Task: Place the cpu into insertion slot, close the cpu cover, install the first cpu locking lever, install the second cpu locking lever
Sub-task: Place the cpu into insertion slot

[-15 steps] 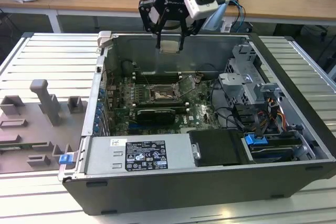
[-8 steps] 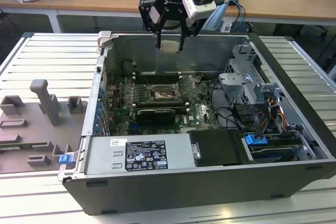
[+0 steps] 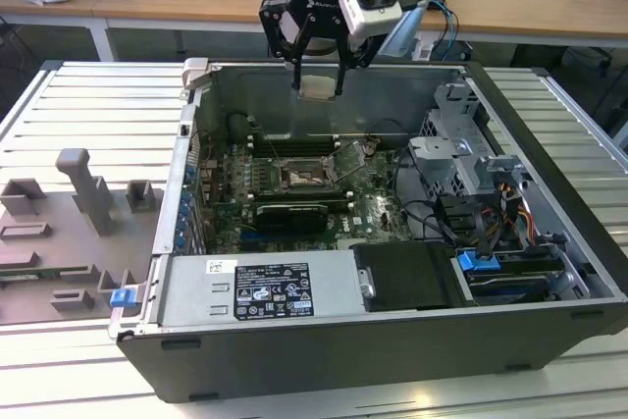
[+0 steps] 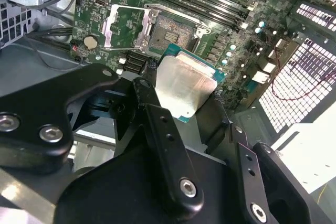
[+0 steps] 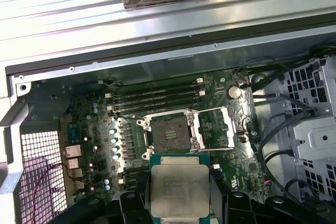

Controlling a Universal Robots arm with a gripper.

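Black gripper (image 3: 318, 85), clamped on the cpu (image 5: 179, 190), hangs above the open computer case (image 3: 294, 360), insertion slot (image 5: 169, 134) bare and cpu cover (image 5: 220, 128) flipped open beside it, so only inserting the cpu and closing the cover look undone.

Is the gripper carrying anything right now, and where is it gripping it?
Yes. The gripper holds the cpu, pinched by two opposite side edges between its fingers. The cpu is in the air, not yet in the insertion slot.

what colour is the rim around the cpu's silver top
Green, running around the pale silver lid of the cpu; it shows best in the first wrist view.
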